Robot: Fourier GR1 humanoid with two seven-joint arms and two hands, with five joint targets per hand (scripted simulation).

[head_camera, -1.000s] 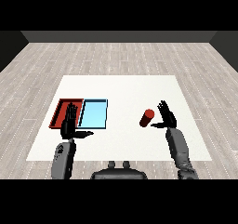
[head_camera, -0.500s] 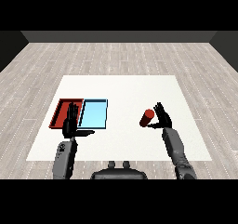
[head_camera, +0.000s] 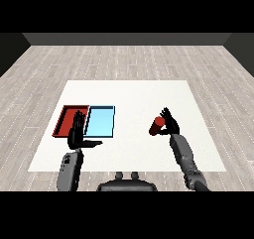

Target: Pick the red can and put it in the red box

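Note:
The red can (head_camera: pixel 157 126) stands upright on the white table, right of the middle. My right hand (head_camera: pixel 169 124) is against the can's right side, its fingers spread and only slightly bent over the can's top, not wrapped round it. The red tray (head_camera: pixel 64 119) lies at the left of the table, with the light blue tray (head_camera: pixel 100 122) touching its right side. My left hand (head_camera: pixel 77 134) hovers open at the red tray's near edge, fingers straight and pointing away, thumb sticking out to the right.
The white table (head_camera: pixel 134 96) sits on a grey wooden floor. Bare tabletop stretches between the blue tray and the can. Both trays hold nothing.
My right hand has moved left and closed in on the can, from beside it to touching it. The can and my left hand have stayed in place.

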